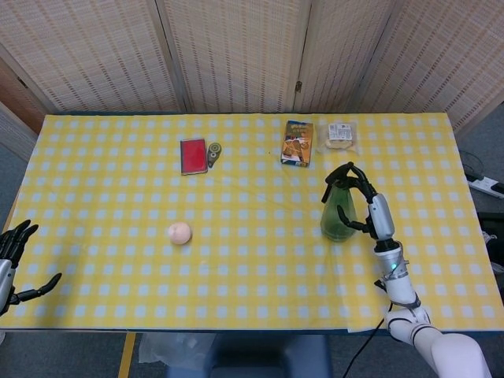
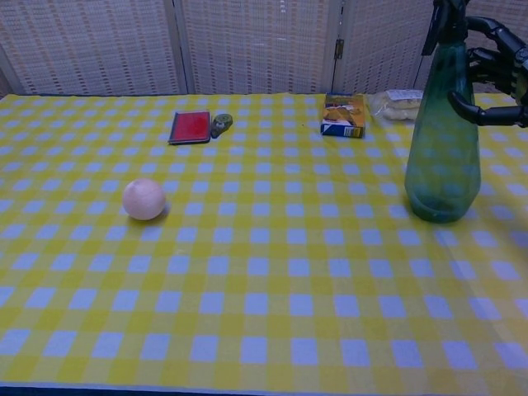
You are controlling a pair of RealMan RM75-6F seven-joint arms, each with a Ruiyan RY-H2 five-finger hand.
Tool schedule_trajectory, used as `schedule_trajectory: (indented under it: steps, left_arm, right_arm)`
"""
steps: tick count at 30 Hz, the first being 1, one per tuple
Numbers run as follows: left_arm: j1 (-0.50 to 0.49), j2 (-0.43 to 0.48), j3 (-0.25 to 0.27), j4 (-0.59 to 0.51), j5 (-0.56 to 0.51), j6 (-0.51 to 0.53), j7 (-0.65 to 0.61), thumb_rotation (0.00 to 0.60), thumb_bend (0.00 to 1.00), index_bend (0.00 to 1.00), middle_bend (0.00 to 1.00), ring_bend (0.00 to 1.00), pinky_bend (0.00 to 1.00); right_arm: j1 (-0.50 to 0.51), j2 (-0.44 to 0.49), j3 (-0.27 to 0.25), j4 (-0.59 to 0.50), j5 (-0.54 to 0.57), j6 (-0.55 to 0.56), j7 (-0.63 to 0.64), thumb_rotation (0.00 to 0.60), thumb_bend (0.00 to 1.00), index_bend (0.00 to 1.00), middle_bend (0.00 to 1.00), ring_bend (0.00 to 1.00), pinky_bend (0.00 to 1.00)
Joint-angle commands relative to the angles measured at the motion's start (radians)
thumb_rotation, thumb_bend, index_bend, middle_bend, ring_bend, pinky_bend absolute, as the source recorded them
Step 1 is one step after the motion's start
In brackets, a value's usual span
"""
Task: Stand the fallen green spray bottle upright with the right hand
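Observation:
The green spray bottle stands upright on the yellow checked table, at its right side. My right hand is just to the right of the bottle. Its fingers are spread and arch loosely around the black spray head, while the thumb reaches across the front of the neck. I see no firm grip on the bottle. My left hand hovers at the table's left edge with fingers apart and nothing in it; the chest view does not show it.
A pink ball lies left of centre. Toward the back are a red wallet with a small round thing beside it, an orange-blue box and a snack bag.

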Motion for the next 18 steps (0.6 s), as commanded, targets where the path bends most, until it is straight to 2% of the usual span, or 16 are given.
schedule_trajectory:
  steps: [1,8,14,18]
  left_arm:
    - [0.000,0.000,0.000,-0.001,0.001,0.001,0.000,0.321,0.26,0.00,0.05,0.05,0.02]
    - [0.001,-0.001,-0.001,0.001,0.002,0.005,-0.002,0.322,0.26,0.00,0.05,0.05,0.03]
    - [-0.001,-0.003,0.000,-0.001,0.005,0.004,0.009,0.322,0.26,0.00,0.05,0.05,0.03]
    - [0.000,-0.005,0.000,-0.006,0.007,0.009,0.022,0.321,0.26,0.00,0.05,0.05,0.03]
  right_arm:
    - [-0.021,0.016,-0.009,-0.023,-0.004,0.016,0.001,0.600,0.46,0.09,0.31,0.36,0.20]
    - [-0.080,0.071,-0.034,-0.088,-0.022,0.078,-0.014,0.600,0.46,0.09,0.30,0.36,0.20]
    - [-0.112,0.130,-0.040,-0.155,-0.022,0.086,-0.033,0.600,0.46,0.08,0.29,0.34,0.17]
    - [-0.119,0.158,-0.041,-0.193,-0.023,0.075,-0.044,0.600,0.47,0.04,0.22,0.24,0.10]
